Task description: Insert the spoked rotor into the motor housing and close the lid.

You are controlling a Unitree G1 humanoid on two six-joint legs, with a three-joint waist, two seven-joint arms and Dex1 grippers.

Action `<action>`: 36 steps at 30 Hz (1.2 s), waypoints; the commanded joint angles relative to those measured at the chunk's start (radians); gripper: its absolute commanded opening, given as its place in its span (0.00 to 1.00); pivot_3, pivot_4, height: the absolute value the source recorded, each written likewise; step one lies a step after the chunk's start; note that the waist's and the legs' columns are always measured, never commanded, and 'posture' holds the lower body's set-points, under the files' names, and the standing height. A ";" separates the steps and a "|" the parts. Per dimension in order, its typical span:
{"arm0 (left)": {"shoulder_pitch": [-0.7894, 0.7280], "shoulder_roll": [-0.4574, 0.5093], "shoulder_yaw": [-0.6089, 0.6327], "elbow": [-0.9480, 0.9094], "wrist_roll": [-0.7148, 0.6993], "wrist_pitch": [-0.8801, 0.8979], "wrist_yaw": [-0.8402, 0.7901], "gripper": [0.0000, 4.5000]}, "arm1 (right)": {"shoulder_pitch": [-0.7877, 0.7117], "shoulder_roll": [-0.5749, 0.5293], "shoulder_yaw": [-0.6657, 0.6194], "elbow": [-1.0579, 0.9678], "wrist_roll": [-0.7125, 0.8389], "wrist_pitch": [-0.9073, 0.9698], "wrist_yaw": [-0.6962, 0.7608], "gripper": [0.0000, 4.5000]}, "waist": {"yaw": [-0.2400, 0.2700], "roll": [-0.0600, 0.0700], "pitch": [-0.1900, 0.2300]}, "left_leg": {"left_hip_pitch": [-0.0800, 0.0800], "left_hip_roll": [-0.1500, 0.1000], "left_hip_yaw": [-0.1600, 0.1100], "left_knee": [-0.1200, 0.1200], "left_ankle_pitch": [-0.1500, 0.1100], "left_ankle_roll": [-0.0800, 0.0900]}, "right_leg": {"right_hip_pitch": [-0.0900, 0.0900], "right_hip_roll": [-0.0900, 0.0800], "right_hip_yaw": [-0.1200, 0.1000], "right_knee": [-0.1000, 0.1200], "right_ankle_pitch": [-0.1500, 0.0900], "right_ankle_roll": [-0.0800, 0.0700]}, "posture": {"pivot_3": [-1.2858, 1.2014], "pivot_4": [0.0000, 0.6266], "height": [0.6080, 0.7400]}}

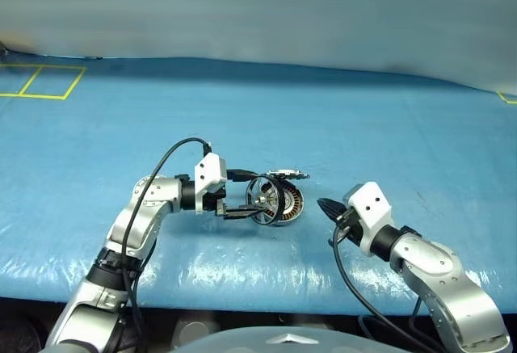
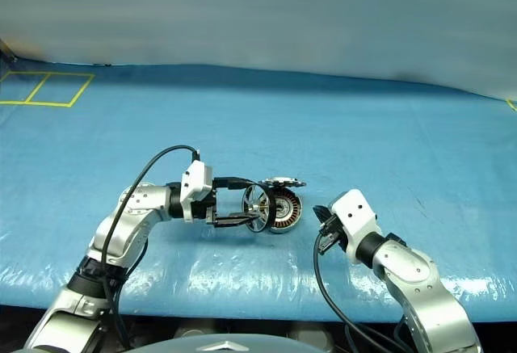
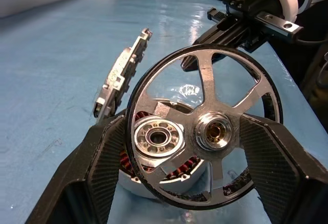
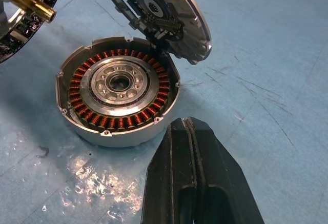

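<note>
Insertion is the step in hand: at the left, the left gripper (image 1: pixel 240 196) is clamped across the rim of the spoked rotor (image 1: pixel 266 199), held on edge just beside the motor housing (image 4: pixel 119 90), which sits on the blue table (image 1: pixel 339 127). Next, the silver six-spoked wheel — brass pin at its hub — must probably be tipped flat and centred over the copper windings. The lid (image 4: pixel 164 14) leans on the housing's far rim. At the right, the right gripper (image 1: pixel 326 207) is pinched shut, empty.
</note>
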 commanded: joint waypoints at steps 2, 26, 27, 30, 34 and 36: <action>-0.047 -0.027 -0.026 0.055 0.030 -0.031 0.027 0.79 | -0.006 0.008 0.017 -0.024 -0.013 -0.009 -0.018 0.00 | -0.001 0.000 0.000 | 0.000 0.000 0.000 0.000 0.000 0.000 | 0.000 0.000 0.000 0.000 0.000 0.000 | 0.52 0.24 1.00; -0.020 0.051 -0.028 -0.002 -0.063 0.012 -0.105 0.79 | 0.023 0.024 0.032 -0.024 -0.037 -0.020 -0.045 0.00 | -0.002 0.000 0.000 | 0.000 0.000 0.000 -0.001 0.000 0.000 | -0.001 0.000 0.000 0.000 0.000 0.000 | 0.52 0.24 1.00; -0.007 0.065 -0.043 -0.015 -0.053 0.011 -0.115 0.79 | 0.021 0.022 0.032 -0.021 -0.038 -0.020 -0.043 0.00 | -0.002 0.000 0.000 | 0.000 0.000 0.000 -0.001 0.000 0.000 | -0.001 0.000 0.000 0.000 0.000 -0.001 | 0.52 0.24 1.00; 0.018 0.092 -0.092 -0.026 0.007 -0.024 -0.122 0.79 | 0.011 0.019 0.031 -0.015 -0.037 -0.018 -0.039 0.00 | -0.001 0.000 0.000 | 0.000 0.000 0.000 -0.001 0.000 0.000 | -0.001 0.000 0.000 0.000 0.000 -0.001 | 0.52 0.24 1.00; 0.013 0.040 -0.098 0.009 0.023 -0.051 -0.068 0.79 | -0.007 0.017 0.039 -0.006 -0.036 -0.017 -0.033 0.00 | 0.003 0.000 0.000 | -0.001 0.000 0.000 0.000 0.000 0.000 | 0.000 0.000 0.000 0.000 0.000 -0.001 | 0.52 0.24 1.00; 0.004 0.009 -0.101 0.025 0.032 -0.062 -0.041 0.79 | -0.011 0.015 0.042 -0.004 -0.038 -0.016 -0.030 0.00 | 0.001 0.000 0.000 | 0.000 0.000 0.000 0.001 0.000 0.000 | 0.000 0.000 0.000 0.000 0.000 0.000 | 0.52 0.24 1.00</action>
